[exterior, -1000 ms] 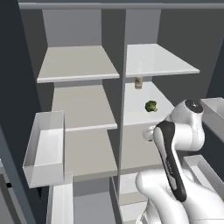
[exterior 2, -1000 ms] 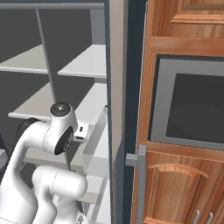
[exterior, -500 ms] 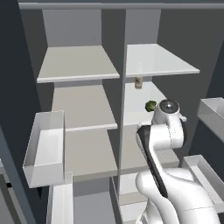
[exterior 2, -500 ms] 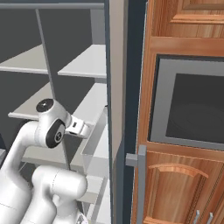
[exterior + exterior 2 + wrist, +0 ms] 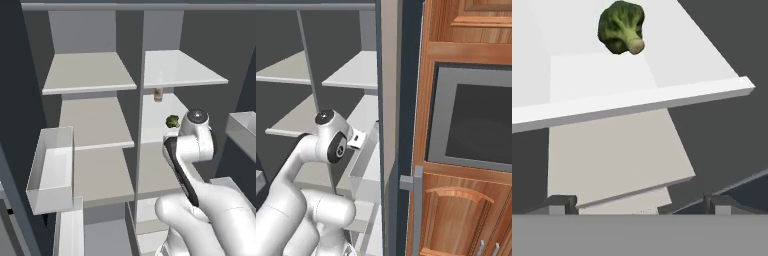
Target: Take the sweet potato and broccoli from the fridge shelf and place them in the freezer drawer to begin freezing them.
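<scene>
A rendered kitchen: open fridge shelves (image 5: 90, 75), wooden cabinets (image 5: 466, 30), a built-in oven (image 5: 476, 120) alongside

The fridge's right column holds a white middle shelf (image 5: 155, 131), and on it lies the broccoli (image 5: 172, 120), its paler stem end turned toward the shelf's front edge in the hand view (image 5: 623, 27). Farther back on that same shelf stands a small brownish bottle (image 5: 158, 94) with a pale cap, well apart from the broccoli. The upper right shelf (image 5: 180, 70) is a plain white slab.
</scene>
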You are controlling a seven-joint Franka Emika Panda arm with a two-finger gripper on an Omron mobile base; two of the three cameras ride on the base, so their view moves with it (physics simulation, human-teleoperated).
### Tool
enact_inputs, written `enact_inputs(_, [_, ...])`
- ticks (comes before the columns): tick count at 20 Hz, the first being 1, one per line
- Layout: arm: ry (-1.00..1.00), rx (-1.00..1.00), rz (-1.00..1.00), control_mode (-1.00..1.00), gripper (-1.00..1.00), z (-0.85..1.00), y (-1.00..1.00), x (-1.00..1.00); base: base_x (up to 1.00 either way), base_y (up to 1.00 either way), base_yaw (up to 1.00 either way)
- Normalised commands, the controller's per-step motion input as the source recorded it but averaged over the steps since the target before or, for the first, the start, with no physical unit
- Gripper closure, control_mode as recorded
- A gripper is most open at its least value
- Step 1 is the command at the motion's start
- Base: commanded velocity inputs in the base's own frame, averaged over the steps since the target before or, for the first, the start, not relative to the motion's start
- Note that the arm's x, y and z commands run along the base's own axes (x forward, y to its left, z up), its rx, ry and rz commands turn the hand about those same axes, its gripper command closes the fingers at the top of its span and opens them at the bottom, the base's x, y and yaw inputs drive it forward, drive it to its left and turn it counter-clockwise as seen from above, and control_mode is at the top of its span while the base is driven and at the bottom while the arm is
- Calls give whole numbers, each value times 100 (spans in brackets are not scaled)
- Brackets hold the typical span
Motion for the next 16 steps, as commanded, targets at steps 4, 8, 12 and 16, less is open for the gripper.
enact_inputs(4, [0,0,0,-100,-100,0,-11,51,0,0,0])
enact_inputs(8, [0,0,0,-100,-100,0,-8,49,0,0,0])
enact_inputs(12, [0,0,0,-100,-100,0,-1,49,0,0,0])
enact_inputs(16, [0,0,0,-100,-100,0,-3,43,0,0,0])
